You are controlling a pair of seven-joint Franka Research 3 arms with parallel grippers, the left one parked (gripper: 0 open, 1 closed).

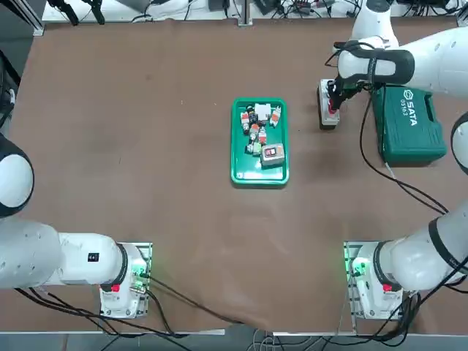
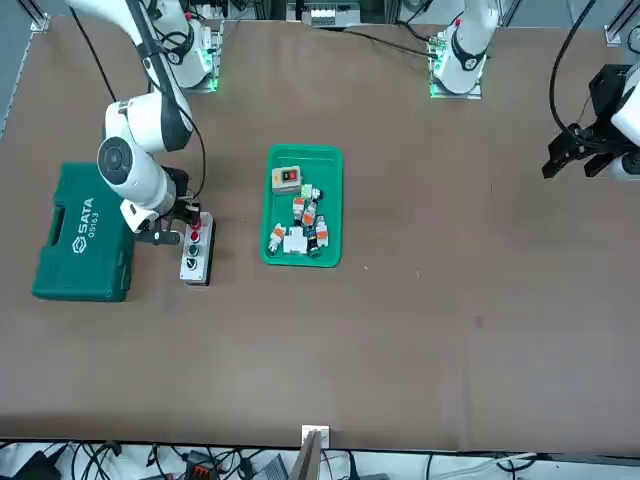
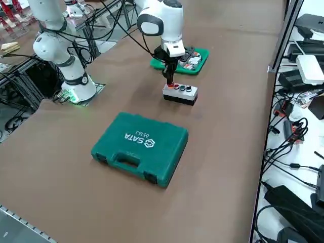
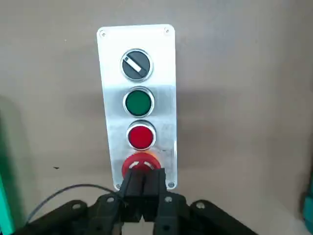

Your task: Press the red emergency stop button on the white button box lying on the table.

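Between the green tray [image 1: 260,142] and the SATA case [image 1: 411,124], near the far edge of the table [image 1: 197,219], lay the white button box [image 4: 166,93]. Seen from overhead, its long sides ran roughly from the far edge toward the arm bases. Bare tabletop separated it from the tray on its left; the case stood nearer, on its right. On the base side, a broad open stretch of brown surface extended toward the arm mounts, crossed at the right by a black cable [image 1: 398,181]. The right gripper [image 4: 143,172] came down over the box's near end, its two fingers together, their tips at the red emergency stop button [image 4: 141,162]; whether they touched it could not be told. The jaws stood narrow, with nothing between them.

The box was elongated, with a pale metallic face, rounded corners and small corner screws; its lower body was dark. Four round controls formed a single row: a black selector knob [image 4: 136,65] with a white bar, a green button [image 4: 138,103], a flat red button [image 4: 141,137], and the wider, mushroom-shaped emergency stop with pale arrow marks, partly covered by the fingers. Small vehicle-like pieces and a small grey box [image 1: 273,154] occupied the tray.
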